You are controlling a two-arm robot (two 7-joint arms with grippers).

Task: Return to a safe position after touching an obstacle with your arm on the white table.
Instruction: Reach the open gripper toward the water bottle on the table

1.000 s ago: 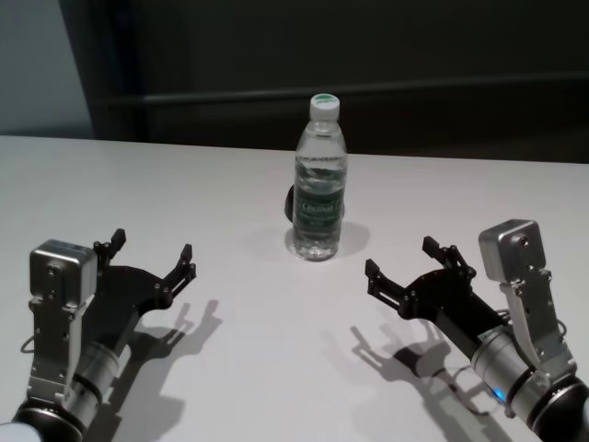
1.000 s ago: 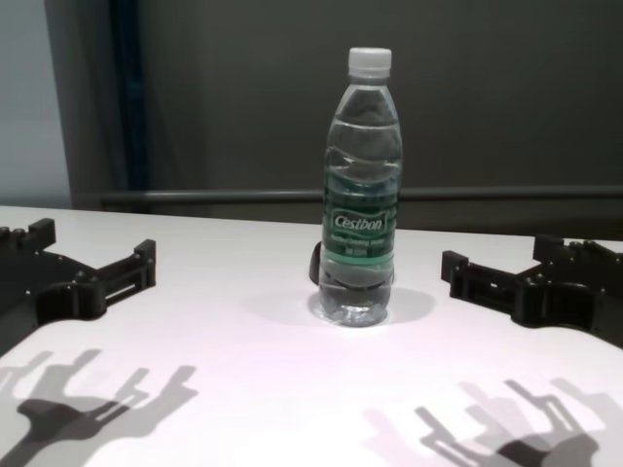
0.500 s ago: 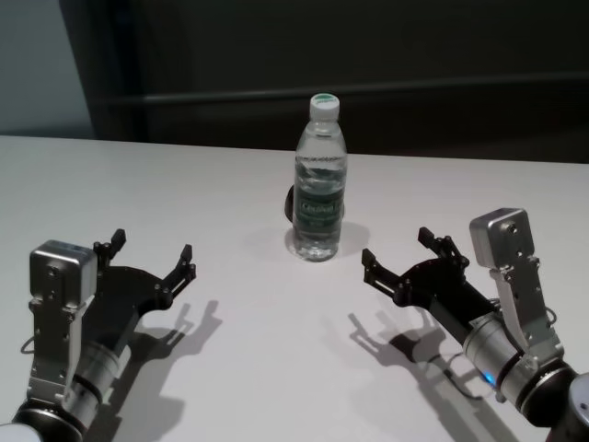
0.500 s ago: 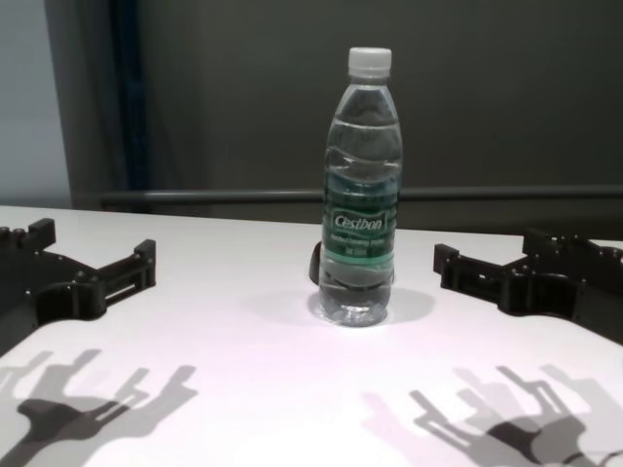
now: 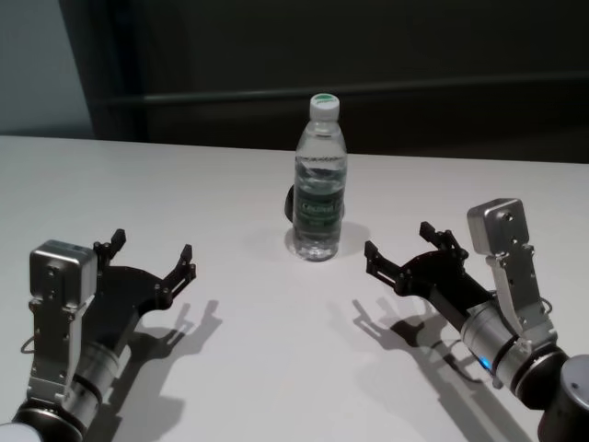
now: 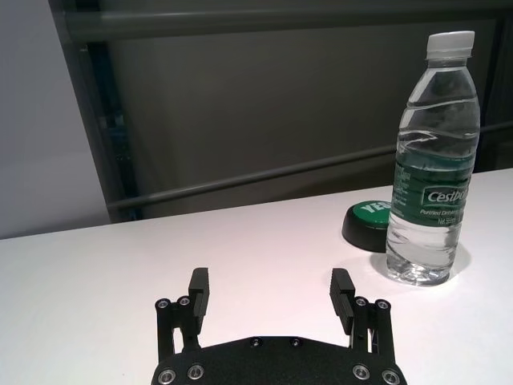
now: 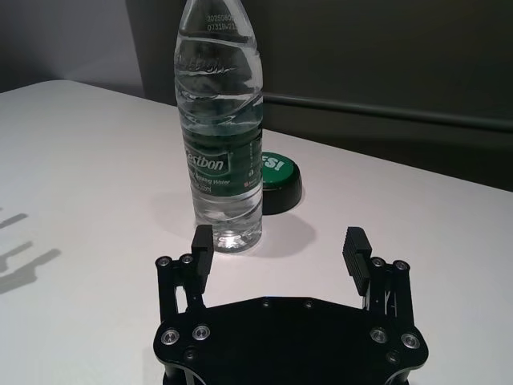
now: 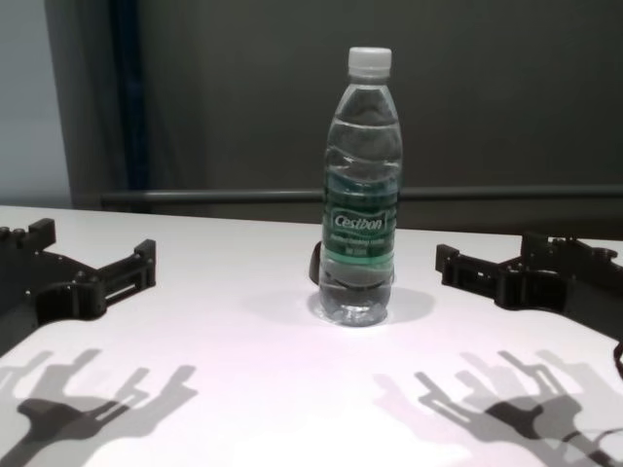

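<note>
Table, white, carries everything. Left pincer hovers over table w/ fingers spread wide, nothing between them, well apart from the rest. Ahead and to its right stands the obstacle, a clear capped bottle w/ green label, upright. Green-and-black puck sits just behind bottle, partly hidden by it in head view. Right pincer, also spread and empty, is near bottle's right side, w/ bottle ahead-left of its tips, not touching.
</note>
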